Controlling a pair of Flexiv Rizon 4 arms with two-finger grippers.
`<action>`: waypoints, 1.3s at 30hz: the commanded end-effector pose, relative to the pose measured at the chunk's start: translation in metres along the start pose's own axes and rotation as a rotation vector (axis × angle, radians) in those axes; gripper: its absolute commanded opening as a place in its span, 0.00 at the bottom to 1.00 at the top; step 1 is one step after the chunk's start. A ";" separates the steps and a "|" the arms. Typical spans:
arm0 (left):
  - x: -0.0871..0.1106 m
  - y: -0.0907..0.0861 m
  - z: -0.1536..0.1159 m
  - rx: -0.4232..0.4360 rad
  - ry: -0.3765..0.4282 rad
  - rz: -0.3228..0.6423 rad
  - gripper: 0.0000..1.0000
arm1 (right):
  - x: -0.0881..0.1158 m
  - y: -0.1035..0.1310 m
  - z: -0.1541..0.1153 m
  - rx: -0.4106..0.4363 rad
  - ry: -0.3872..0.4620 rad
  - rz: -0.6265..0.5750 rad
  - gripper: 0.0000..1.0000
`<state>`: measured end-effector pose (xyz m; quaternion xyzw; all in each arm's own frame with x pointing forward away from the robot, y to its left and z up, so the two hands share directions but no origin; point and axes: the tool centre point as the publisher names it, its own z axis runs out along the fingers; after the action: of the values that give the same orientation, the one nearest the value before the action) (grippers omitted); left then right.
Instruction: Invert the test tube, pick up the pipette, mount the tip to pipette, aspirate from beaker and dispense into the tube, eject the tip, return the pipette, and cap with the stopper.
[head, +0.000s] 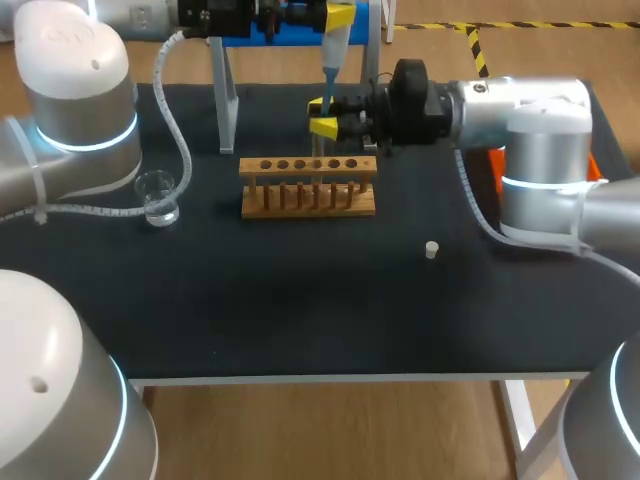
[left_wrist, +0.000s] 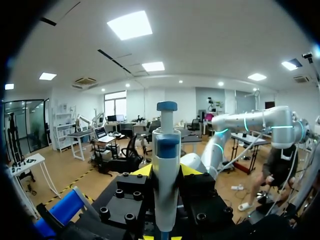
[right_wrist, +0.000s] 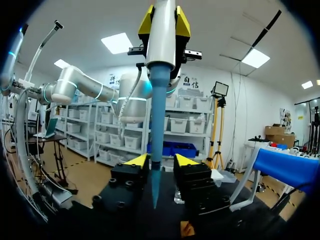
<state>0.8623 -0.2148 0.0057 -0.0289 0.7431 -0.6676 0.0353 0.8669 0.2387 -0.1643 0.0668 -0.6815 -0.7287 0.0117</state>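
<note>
Hanging upright, clamped in the left tool (left_wrist: 166, 172), the pipette (left_wrist: 166, 145) aims its tip (right_wrist: 156, 130) down into the right tool (right_wrist: 161, 161), which is opening, likely for dispensing.

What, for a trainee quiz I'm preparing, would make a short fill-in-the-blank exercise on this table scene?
1. The left gripper is shut on the ___.
2. The tip mounted on that tool is coloured ___.
3. The beaker stands on the ___ arm's side of the rack.
4. The stopper lies on the ___ arm's side.

Missing words: pipette; blue; left; right.
</note>
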 end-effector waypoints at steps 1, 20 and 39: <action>0.001 0.002 -0.001 0.005 -0.001 0.002 0.00 | 0.011 -0.003 -0.019 0.034 0.002 0.004 1.00; 0.001 0.002 -0.001 0.005 -0.001 0.002 0.00 | 0.079 -0.039 -0.129 0.278 -0.016 -0.024 1.00; 0.001 0.002 -0.001 0.005 -0.001 0.002 0.00 | 0.079 -0.039 -0.129 0.278 -0.016 -0.024 1.00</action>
<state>0.8618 -0.2144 0.0041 -0.0286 0.7414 -0.6695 0.0361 0.8064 0.1059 -0.2184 0.0696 -0.7746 -0.6285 -0.0123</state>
